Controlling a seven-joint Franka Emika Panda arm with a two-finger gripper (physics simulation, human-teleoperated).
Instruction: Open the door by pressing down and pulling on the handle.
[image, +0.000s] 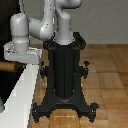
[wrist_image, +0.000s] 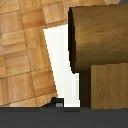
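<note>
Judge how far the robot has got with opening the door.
Done: the tool is at the handle, which fills the wrist view. In hand: the grasp; whether it grips cannot be told. Left: pressing down and pulling the door open.

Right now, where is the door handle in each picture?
Exterior view: the handle is a small tan bar at the exterior view's far left edge, against the dark door.
Wrist view: the handle is the big brown cylinder, seen close up and filling much of the picture.
Shared landmark: the wooden floor shows in both.
</note>
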